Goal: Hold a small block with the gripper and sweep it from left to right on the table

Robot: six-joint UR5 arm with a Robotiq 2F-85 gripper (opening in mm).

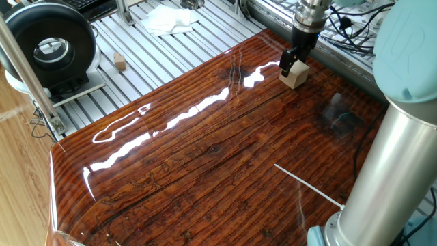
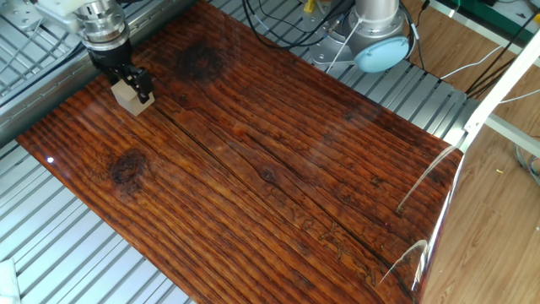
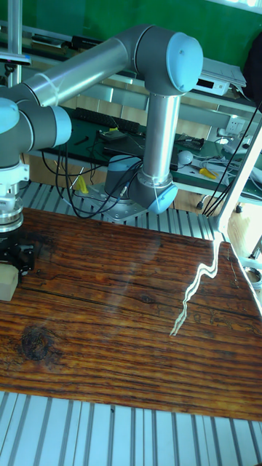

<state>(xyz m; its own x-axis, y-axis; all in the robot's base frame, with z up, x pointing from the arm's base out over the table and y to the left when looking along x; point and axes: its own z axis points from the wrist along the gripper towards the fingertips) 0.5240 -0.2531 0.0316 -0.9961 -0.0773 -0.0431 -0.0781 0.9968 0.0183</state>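
Gripper (image 1: 293,62) is down on the block (image 1: 295,75) near the far edge of the table (image 1: 205,171). Prongs sit either side of its top, not clamped on it yet, tho the contact itself is tiny and dark in both fixed views. Block bottom seems to be on the wood. In the tall view the gripper (image 3: 14,261) and block (image 3: 6,284) are partly cut off by the left edge, but still show the gripper on the block. Tiny brown block (image 1: 120,62) sits on the slats (image 1: 157,58), well apart.

Glossy red-brown table (image 1: 205,157) w/ small block (image 1: 295,74) near far edge.
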